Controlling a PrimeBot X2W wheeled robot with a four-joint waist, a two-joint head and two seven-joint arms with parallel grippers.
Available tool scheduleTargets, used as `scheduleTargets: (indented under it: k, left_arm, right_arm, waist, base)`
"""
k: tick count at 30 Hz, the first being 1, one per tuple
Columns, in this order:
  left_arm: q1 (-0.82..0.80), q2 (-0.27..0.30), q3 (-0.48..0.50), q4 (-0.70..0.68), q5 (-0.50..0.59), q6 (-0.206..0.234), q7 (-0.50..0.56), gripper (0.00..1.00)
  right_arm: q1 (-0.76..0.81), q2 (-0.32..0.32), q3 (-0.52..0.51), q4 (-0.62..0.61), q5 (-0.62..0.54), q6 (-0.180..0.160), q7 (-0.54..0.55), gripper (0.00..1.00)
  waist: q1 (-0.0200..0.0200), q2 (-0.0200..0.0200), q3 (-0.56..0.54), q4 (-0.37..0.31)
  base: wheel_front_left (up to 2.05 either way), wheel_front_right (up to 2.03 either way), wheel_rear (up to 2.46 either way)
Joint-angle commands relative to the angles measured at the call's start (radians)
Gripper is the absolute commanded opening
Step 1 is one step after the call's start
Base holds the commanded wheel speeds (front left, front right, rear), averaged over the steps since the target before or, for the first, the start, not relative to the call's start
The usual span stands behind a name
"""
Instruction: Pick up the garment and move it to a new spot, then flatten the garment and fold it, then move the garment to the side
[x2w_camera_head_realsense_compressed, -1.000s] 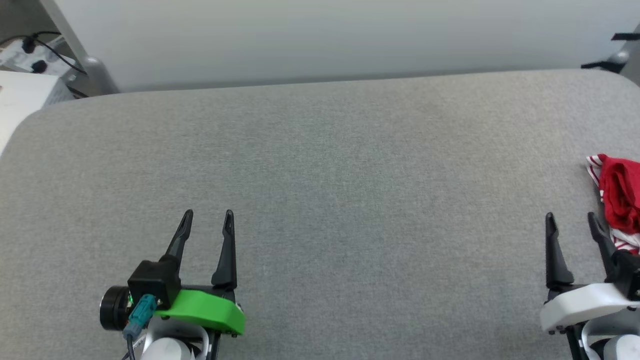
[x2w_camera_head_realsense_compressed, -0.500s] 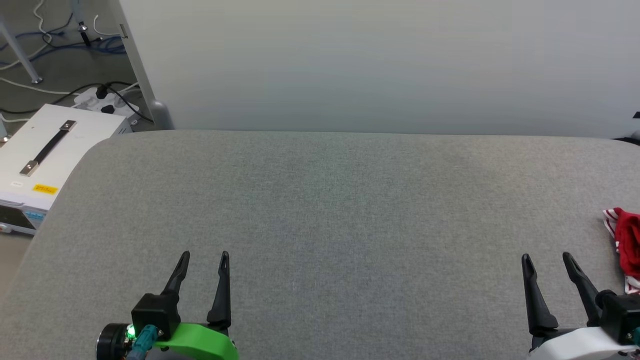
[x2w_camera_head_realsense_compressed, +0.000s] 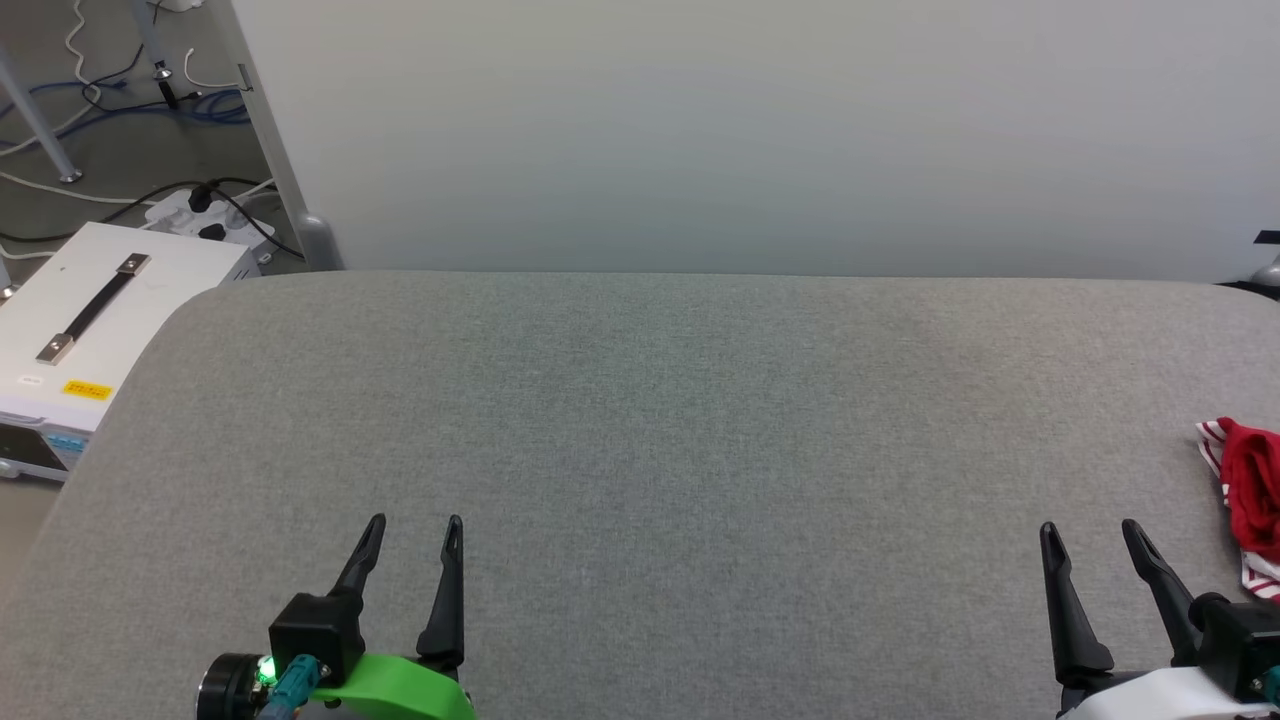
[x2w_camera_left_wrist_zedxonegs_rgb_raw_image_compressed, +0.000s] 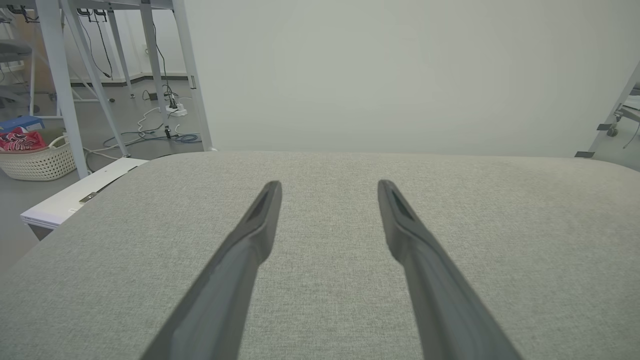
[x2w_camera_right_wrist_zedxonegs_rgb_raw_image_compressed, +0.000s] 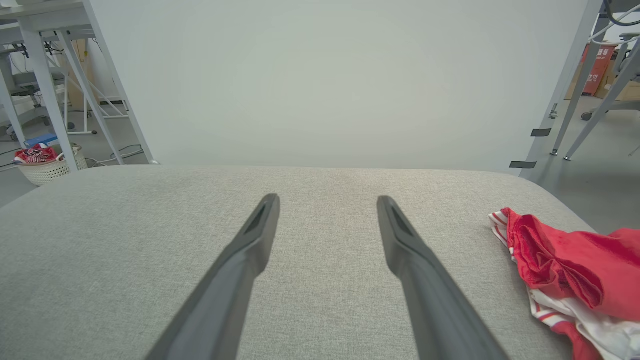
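Observation:
The garment lies crumpled at the table's far right edge, red with red-and-white striped trim, partly cut off by the head view's border. The right wrist view shows the garment as a bunched red heap with white fabric beneath, to the right of my fingers. My right gripper stands open just left of it, apart from the cloth and holding nothing; its fingers spread wide over bare fabric. My left gripper is open at the lower left, far from the garment, with its fingers empty.
The grey fabric-covered table spreads wide between both arms. A pale wall panel rises behind it. Off the left edge sits a white case with a handle, with cables on the floor. A basket of clothes stands further left.
The camera tilted up, so the table's far edge and both grippers sit lower in view and the white case came into sight. Both grippers stayed open; the garment lies as before.

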Motion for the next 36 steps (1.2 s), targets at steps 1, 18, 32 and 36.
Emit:
scheduleTargets:
  k: [1, 18, 32, 36]
  left_arm:
    - [0.004, 0.002, -0.001, 0.001, 0.005, -0.007, -0.006, 1.00]
    - [-0.005, -0.009, 0.012, 0.000, 0.016, -0.009, 0.018, 0.00]
    - [-0.010, -0.023, 0.033, -0.017, 0.045, -0.011, 0.046, 0.00]
    - [-0.012, -0.028, 0.039, -0.022, 0.053, -0.011, 0.054, 0.00]
  right_arm:
    - [0.005, 0.001, 0.002, -0.005, 0.008, -0.001, -0.003, 1.00]
    - [-0.015, 0.001, 0.009, 0.013, 0.001, 0.000, 0.003, 0.00]
    - [-0.039, 0.001, 0.016, 0.034, -0.016, 0.000, 0.007, 0.00]
    - [-0.047, 0.001, 0.018, 0.041, -0.020, 0.000, 0.008, 0.00]
  waist:
    - [0.0001, 0.0000, 0.002, 0.001]
    - [0.0001, 0.0000, 0.007, 0.002]
    - [0.0001, 0.0000, 0.015, -0.003]
    - [0.0001, 0.0000, 0.018, -0.004]
  base:
    - [0.00, 0.00, 0.00]
    - [0.00, 0.00, 0.00]
    - [0.00, 0.00, 0.00]
    - [0.00, 0.00, 0.00]
